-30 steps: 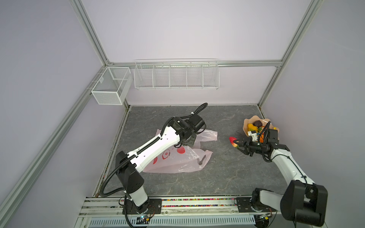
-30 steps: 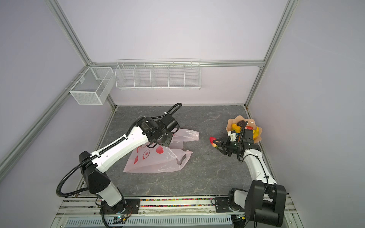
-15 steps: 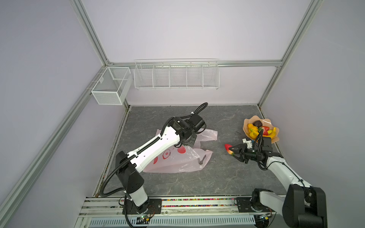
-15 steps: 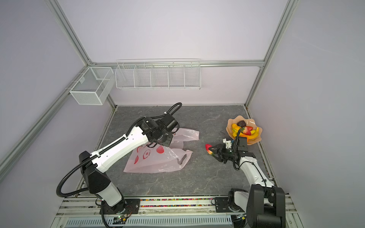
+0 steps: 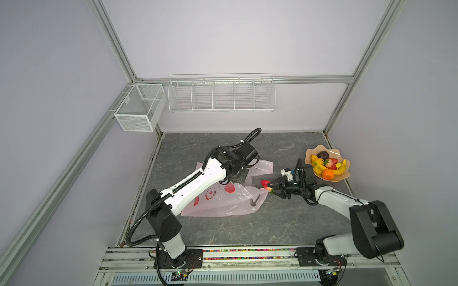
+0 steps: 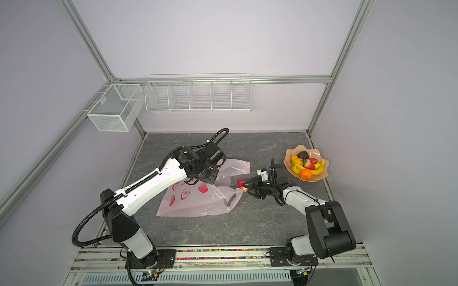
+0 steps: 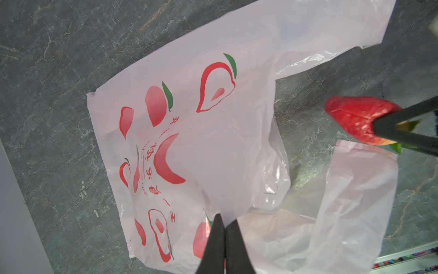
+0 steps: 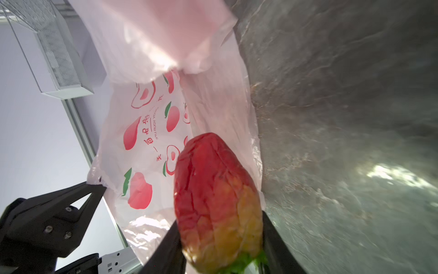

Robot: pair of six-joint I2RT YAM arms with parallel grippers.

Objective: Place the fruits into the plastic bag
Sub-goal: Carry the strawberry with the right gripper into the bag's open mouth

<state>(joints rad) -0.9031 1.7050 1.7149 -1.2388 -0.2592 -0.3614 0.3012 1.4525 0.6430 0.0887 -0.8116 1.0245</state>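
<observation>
The pale-pink plastic bag (image 5: 223,200) (image 6: 195,200) lies flat on the dark table, printed with red peaches. My left gripper (image 7: 226,219) (image 5: 244,177) is shut on the bag's upper film near its mouth and tents it upward. My right gripper (image 5: 271,188) (image 8: 220,220) is shut on a red strawberry (image 5: 265,183) (image 7: 353,121) (image 8: 213,201), held just off the bag's right edge between the two handles. The other fruits sit on the plate: a banana (image 5: 340,168), an orange (image 5: 327,174), a second strawberry (image 5: 330,163) and a dark round one (image 5: 323,155).
A peach-coloured wavy plate (image 5: 346,174) (image 6: 323,174) stands at the right table edge behind my right arm. White wire baskets hang on the back wall (image 5: 220,94) and the left wall (image 5: 138,109). A metal rail (image 5: 247,255) runs along the front.
My right gripper has carried the strawberry leftwards and forwards from beside the plate to the bag's right edge. The left arm and the bag have stayed put.
</observation>
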